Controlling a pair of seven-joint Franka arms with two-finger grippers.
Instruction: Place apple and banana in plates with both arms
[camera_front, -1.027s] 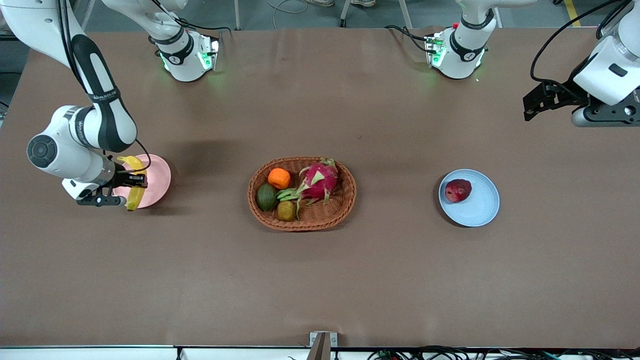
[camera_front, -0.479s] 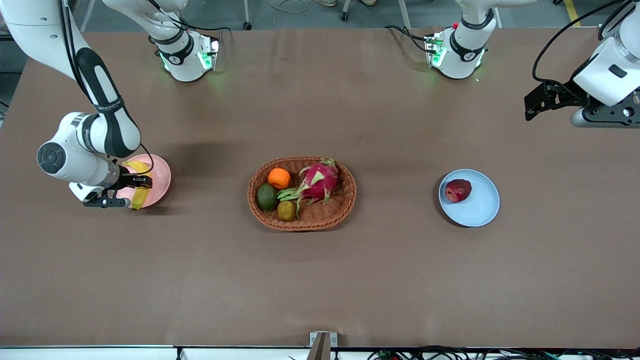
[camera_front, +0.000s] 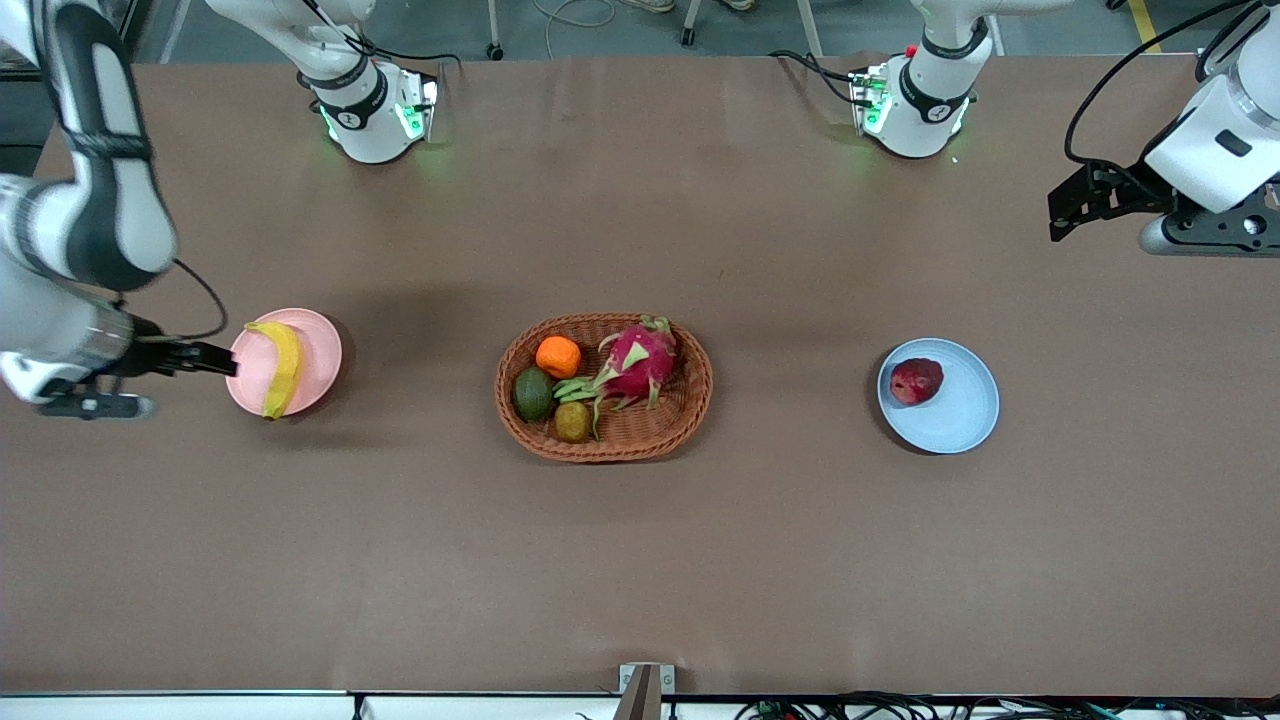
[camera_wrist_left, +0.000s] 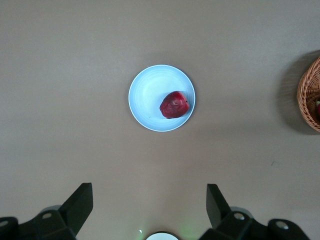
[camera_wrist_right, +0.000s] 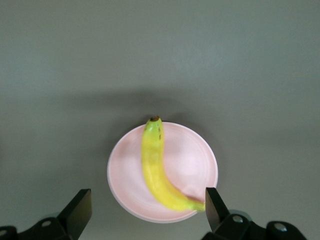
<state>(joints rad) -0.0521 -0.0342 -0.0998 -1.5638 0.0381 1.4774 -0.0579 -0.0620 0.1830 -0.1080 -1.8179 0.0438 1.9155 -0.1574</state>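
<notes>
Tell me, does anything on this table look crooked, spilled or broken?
Nothing spilled or broken. The banana lies on the pink plate with one tip poking past the rim. The apple sits off-centre on the blue plate. Both grippers, right and left, are open and empty.

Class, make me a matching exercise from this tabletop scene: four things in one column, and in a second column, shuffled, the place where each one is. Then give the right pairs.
Things:
1. banana
2. apple
3. dragon fruit
4. left gripper

Places:
A. in the wicker basket
B. on the pink plate
C. up over bare table at the left arm's end
D. on the blue plate

Pairs: 1-B, 2-D, 3-A, 4-C
</notes>
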